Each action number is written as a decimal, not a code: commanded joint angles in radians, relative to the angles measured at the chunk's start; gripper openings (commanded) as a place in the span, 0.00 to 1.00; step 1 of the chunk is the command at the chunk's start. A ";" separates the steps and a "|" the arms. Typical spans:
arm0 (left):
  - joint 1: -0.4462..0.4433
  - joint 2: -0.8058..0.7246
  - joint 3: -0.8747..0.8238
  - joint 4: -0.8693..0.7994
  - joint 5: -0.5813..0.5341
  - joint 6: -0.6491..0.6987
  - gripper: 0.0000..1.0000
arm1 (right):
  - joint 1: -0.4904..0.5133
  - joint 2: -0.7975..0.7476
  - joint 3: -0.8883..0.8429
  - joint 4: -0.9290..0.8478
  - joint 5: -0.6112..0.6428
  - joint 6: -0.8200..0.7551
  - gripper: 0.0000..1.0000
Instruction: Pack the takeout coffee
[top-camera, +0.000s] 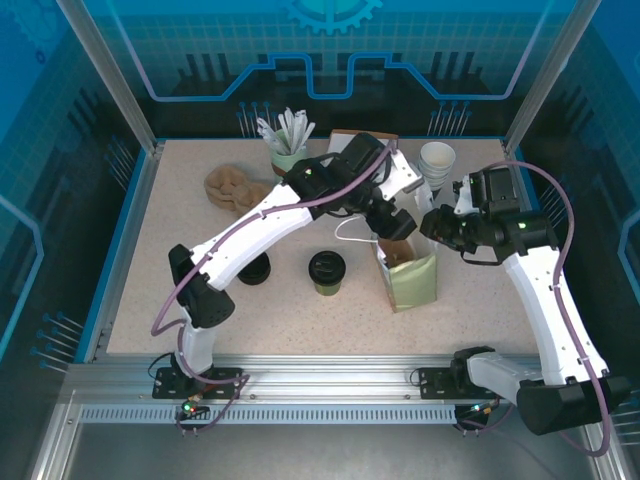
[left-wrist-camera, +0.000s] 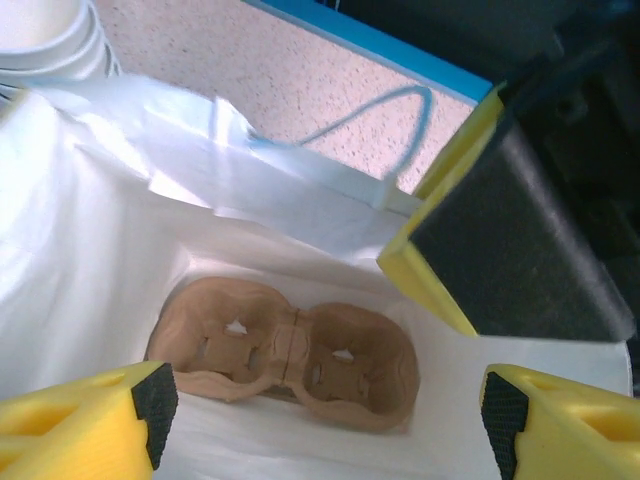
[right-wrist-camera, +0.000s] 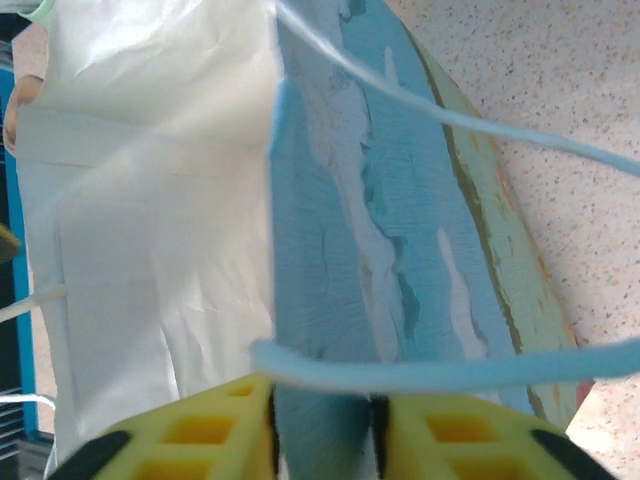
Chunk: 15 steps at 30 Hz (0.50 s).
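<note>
Coffee cup (top-camera: 327, 270) with pale green sides and a black lid stands upright on the speckled surface (top-camera: 300, 320), just left of the paper bag (top-camera: 410, 282), not touching it, nothing gripping it. Bag is upright, mouth open, pale green outside, white inside. Right wrist view shows a mottled blue-green print on the bag's side, too blurred to read as writing. Left claw (top-camera: 395, 226) hangs over the bag mouth, released, yellow fingers (left-wrist-camera: 90, 415) spread wide with nothing between them. Its wrist view looks straight down into the bag, where a brown two-cup cardboard carrier (left-wrist-camera: 285, 350) lies flat on the bottom. Right claw (right-wrist-camera: 322, 430) sits at the bag's right rim with the bag wall between its pads, which are slightly parted, so not clamped on the paper. A thin handle loop (right-wrist-camera: 450, 370) runs across just above its fingers. At the back of the surface: more brown carriers (top-camera: 232, 188) on the left, a green cup of white stirrers (top-camera: 288, 150) in the middle, a stack of white cups (top-camera: 437, 160) to the right, beside the bag.
</note>
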 joint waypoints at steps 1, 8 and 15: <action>0.022 -0.061 0.022 0.022 0.018 -0.062 0.82 | -0.029 0.001 0.043 -0.043 0.005 -0.028 0.41; 0.042 -0.113 -0.007 0.026 0.014 -0.064 0.82 | -0.077 0.038 0.221 -0.231 0.095 -0.146 0.56; 0.061 -0.147 -0.049 0.039 0.009 -0.066 0.83 | -0.101 0.053 0.332 -0.282 0.112 -0.216 0.60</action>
